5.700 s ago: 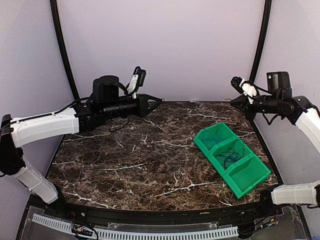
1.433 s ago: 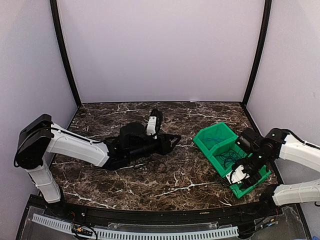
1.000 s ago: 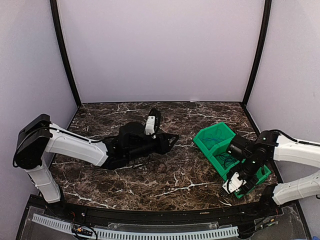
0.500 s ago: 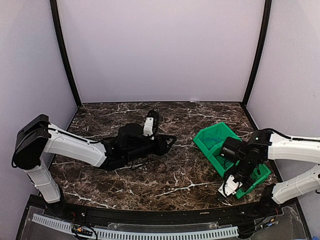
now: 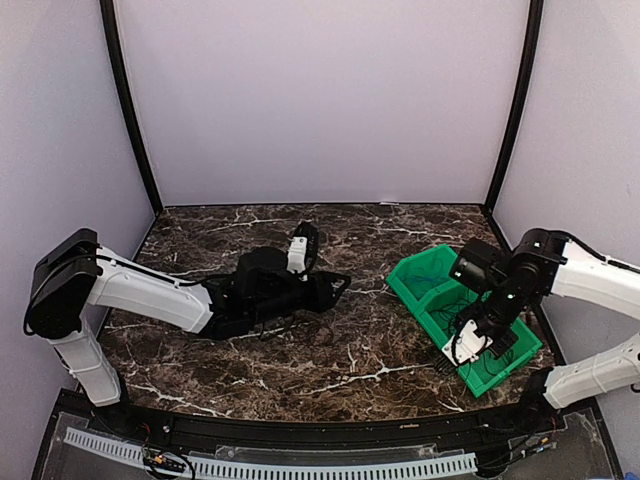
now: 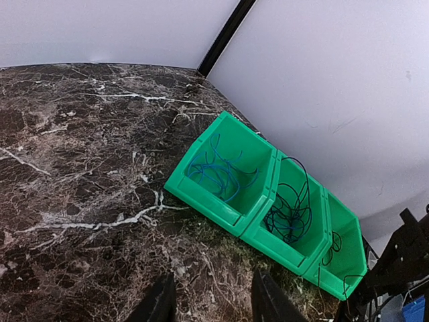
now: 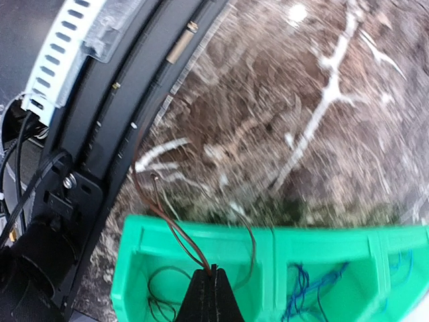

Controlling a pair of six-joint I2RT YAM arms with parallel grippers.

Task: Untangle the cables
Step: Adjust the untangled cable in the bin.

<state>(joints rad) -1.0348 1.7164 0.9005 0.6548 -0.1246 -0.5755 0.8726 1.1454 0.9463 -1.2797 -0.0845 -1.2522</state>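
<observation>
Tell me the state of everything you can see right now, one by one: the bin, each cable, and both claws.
Green plastic three-compartment bin: upright, cables in every compartment.
Bright blue cable: loosely coiled in an end compartment.
Dark tangled cables: bunched in the middle compartment.
Thin dark cable: pinched, looping out over the bin's rim.
Left claw: open, holding nothing.
Right claw: shut on the thin dark cable.

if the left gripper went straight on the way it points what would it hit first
Probably the green bin, at the end compartment holding the blue cable. Only bare table lies ahead of the left gripper before that; its height is hard to judge.
</observation>
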